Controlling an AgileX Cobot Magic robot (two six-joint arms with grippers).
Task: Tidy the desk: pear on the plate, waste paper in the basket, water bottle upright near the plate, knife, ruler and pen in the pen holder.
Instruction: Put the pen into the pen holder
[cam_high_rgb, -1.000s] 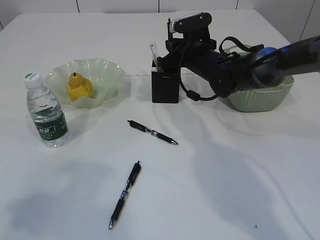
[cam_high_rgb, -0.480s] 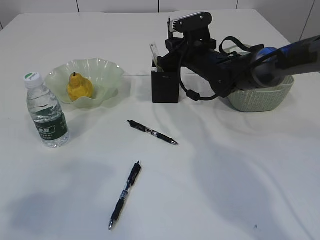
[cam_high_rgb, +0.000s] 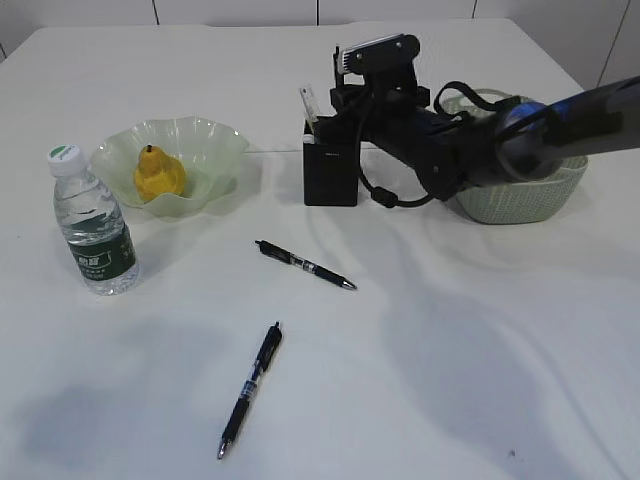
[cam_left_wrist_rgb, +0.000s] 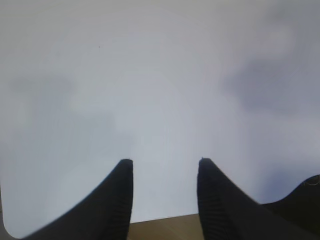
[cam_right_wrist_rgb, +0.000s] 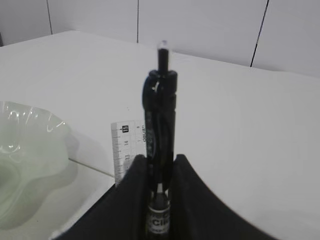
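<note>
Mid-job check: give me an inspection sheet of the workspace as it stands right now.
Surface: white desk, bare but for the items below.
Job's things: pear on the plate; water bottle upright beside the plate; ruler standing in the pen holder; two pens lying loose on the desk; basket behind the right arm, contents hidden.
Clutter: nothing seen.
Grippers: right gripper shut on a third pen, upright above the holder; left gripper open, empty, over bare desk.
Cables: black cable looped on the right arm.
Surroundings: white panelled wall.
</note>
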